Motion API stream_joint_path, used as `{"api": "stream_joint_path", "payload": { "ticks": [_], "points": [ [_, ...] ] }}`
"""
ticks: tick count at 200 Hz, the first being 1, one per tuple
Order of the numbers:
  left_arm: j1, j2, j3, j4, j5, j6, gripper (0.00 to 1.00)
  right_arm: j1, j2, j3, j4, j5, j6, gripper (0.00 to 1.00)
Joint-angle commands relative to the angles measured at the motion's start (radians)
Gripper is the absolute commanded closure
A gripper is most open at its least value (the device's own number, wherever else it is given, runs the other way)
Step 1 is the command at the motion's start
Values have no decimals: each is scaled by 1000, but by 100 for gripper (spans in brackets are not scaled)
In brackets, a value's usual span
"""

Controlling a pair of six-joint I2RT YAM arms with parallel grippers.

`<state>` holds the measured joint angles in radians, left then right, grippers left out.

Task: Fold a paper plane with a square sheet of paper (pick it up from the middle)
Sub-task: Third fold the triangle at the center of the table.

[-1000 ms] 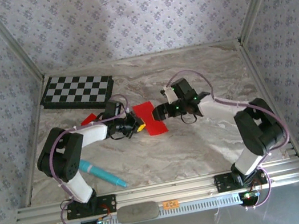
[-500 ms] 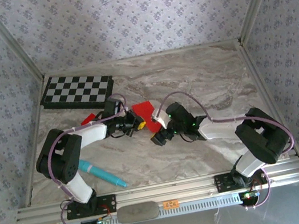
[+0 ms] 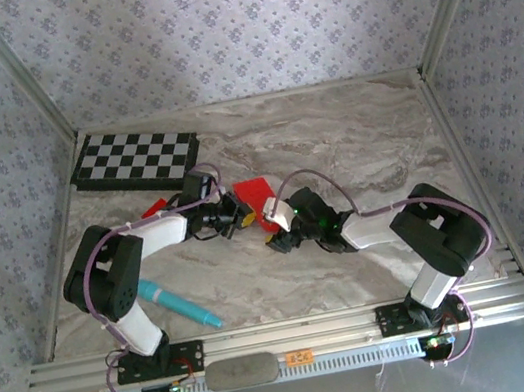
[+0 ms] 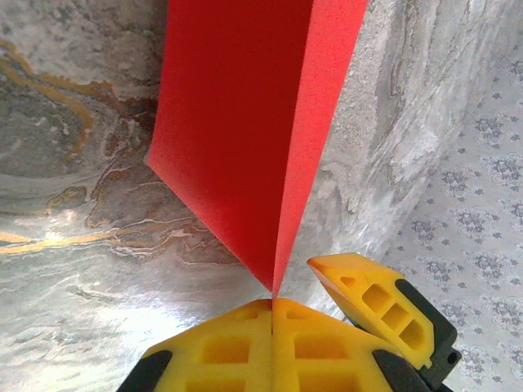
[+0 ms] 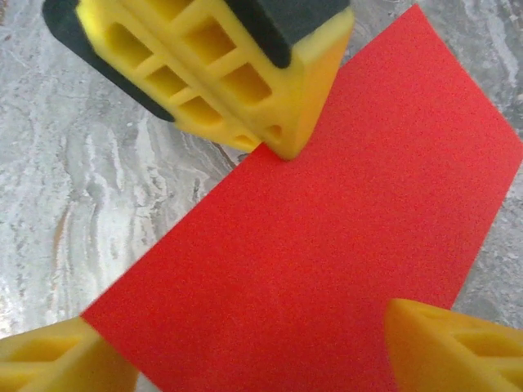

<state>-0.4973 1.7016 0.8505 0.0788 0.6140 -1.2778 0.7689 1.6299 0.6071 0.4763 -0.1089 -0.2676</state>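
Note:
The square sheet of paper (image 3: 254,195) is bright red and folded over, lying mid-table with one flap raised. My left gripper (image 3: 242,216) is shut on the middle of its left edge; in the left wrist view the yellow fingertips meet on the creased edge of the paper (image 4: 245,139) at the left gripper (image 4: 274,300). My right gripper (image 3: 270,227) hovers low at the paper's near right side. In the right wrist view it is the right gripper (image 5: 253,359), open, its yellow fingertips (image 5: 458,343) spread wide over the flat red paper (image 5: 327,245). The left gripper (image 5: 282,147) touches the sheet's edge there.
A chequered board (image 3: 134,160) lies at the back left. A small red scrap (image 3: 155,209) sits behind the left arm. A teal pen (image 3: 180,307) lies near the left arm's base. The marble table (image 3: 363,137) is walled on three sides.
My right arm has swung from the paper's right side round toward its near side and dropped low over the sheet. The left gripper has kept its hold in place.

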Motion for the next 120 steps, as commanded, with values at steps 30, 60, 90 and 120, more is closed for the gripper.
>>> {"api": "stream_joint_path", "payload": {
  "ticks": [30, 60, 90, 120],
  "points": [
    [5, -3, 25, -24, 18, -2, 100, -1, -50, -36, 70, 7, -37, 47],
    [5, 5, 27, -27, 17, 0, 100, -6, -69, -36, 42, -56, -38, 57],
    [6, 5, 27, -33, 17, 1, 100, -7, -63, -29, 40, -80, -26, 61],
    [5, 0, 23, -46, 8, 6, 100, -9, -58, -13, 12, -114, -24, 76]
  ]
}}
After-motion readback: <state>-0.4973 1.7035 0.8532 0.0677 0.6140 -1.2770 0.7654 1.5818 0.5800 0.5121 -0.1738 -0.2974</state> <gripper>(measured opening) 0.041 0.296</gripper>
